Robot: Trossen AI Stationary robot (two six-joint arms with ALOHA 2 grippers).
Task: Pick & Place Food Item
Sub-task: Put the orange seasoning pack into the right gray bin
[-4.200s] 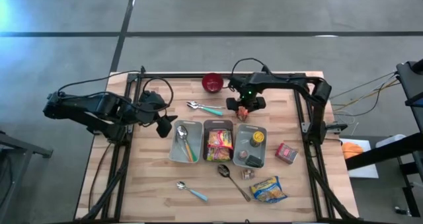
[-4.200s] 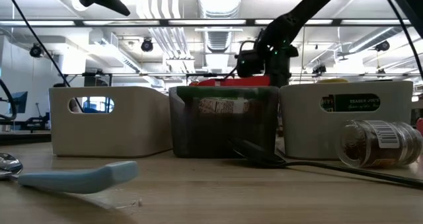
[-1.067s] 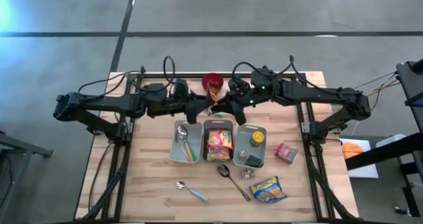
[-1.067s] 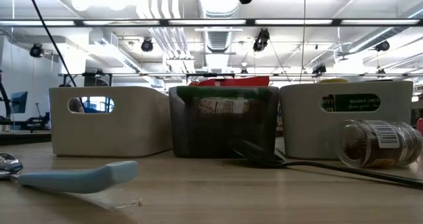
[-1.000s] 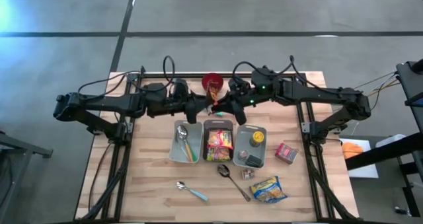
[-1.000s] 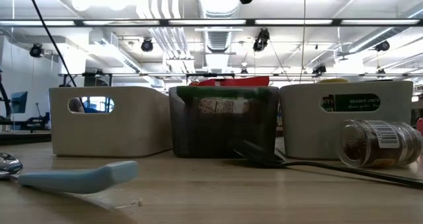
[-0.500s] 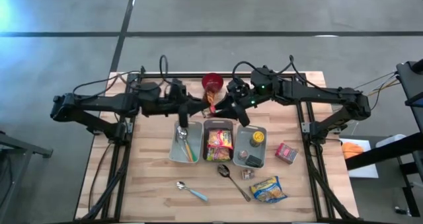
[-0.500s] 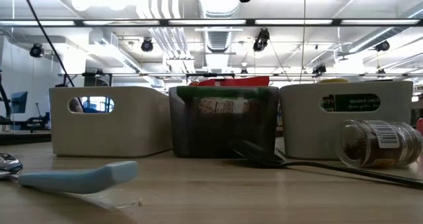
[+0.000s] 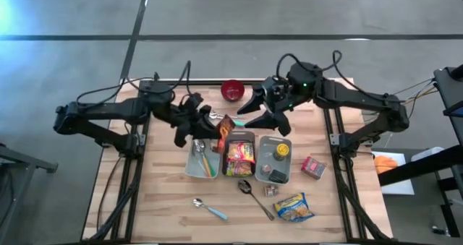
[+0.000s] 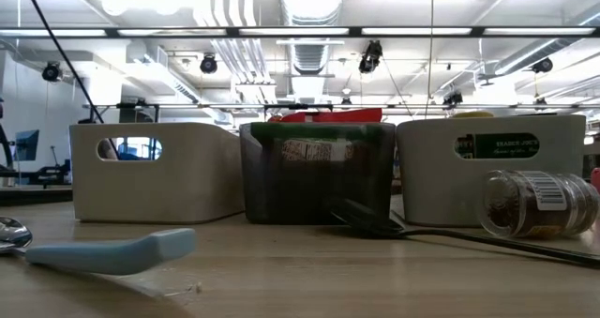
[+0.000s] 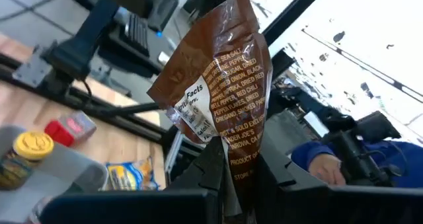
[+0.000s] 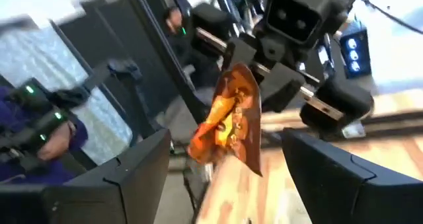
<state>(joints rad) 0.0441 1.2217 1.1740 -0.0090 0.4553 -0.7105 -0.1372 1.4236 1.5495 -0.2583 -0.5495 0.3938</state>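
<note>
Brown snack packet (image 11: pixel 221 98) hangs pinched by one edge in the closed left gripper (image 9: pixel 215 127), above the bins' far edge. Right gripper (image 9: pixel 262 109) gapes empty; that thin grip could slip.

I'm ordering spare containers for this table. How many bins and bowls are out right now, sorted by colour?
Pale bins: 2
Dark bin: 1
Red bowl: 1
Total: 4
</note>
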